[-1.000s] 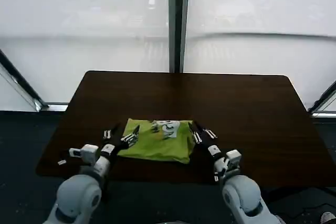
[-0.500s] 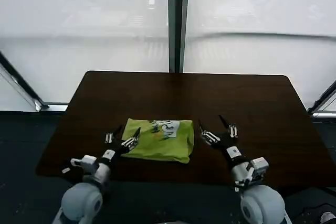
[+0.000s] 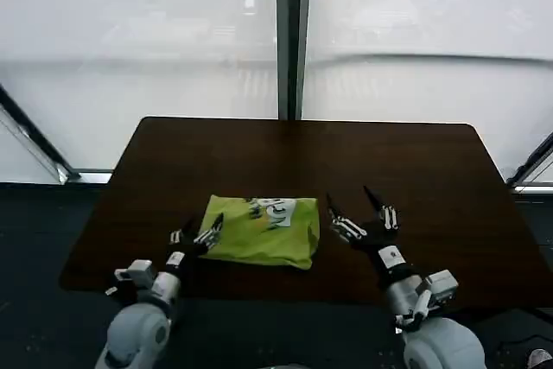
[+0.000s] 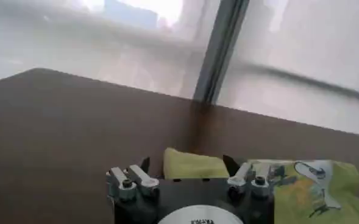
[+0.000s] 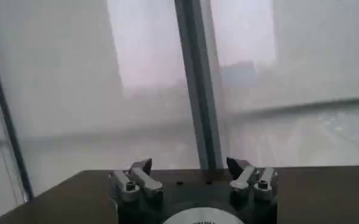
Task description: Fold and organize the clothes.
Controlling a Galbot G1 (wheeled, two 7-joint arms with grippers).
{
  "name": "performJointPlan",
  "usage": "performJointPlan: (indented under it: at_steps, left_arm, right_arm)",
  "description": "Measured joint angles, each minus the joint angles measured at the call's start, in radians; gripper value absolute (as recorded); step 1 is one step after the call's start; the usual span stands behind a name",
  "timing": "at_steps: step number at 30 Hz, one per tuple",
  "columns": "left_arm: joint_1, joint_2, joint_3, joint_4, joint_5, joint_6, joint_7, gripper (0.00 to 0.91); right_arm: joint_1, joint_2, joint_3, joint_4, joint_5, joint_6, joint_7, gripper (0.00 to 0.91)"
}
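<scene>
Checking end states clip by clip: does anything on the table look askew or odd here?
Nothing stands out. The lime-green T-shirt lies folded into a compact bundle on the dark table, white print up. The left gripper is open at its left edge; the right gripper is open, off to the shirt's right.

Both grippers draw back from the folded T-shirt [image 3: 263,231]. The right gripper [image 3: 357,215], fingers spread, now sits well clear of the shirt's edge. The left gripper [image 3: 196,232] retreats slightly, its open fingertips now just at the shirt's near corner.
</scene>
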Motion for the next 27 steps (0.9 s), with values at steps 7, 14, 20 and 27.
performJointPlan:
  at_steps: [7, 14, 20, 27]
  left_arm:
    - [-0.001, -0.017, 0.004, 0.009, -0.027, 0.004, 0.0, 0.146]
    - [-0.001, -0.027, 0.008, 0.011, -0.074, 0.017, 0.0, 0.0]
    - [-0.002, -0.021, -0.01, -0.013, -0.115, 0.046, -0.009, 0.0]
    - [0.007, 0.021, -0.082, -0.064, 0.014, 0.074, -0.029, 0.0]
  right_arm:
    - [-0.003, 0.0, 0.0, 0.011, -0.001, 0.0, 0.001, 0.878]
    - [-0.001, 0.001, -0.001, 0.011, -0.002, 0.0, 0.005, 0.878]
    - [0.003, 0.009, -0.006, 0.004, -0.007, 0.001, 0.017, 0.878]
    - [0.023, 0.018, -0.023, -0.022, -0.018, 0.005, 0.028, 0.878]
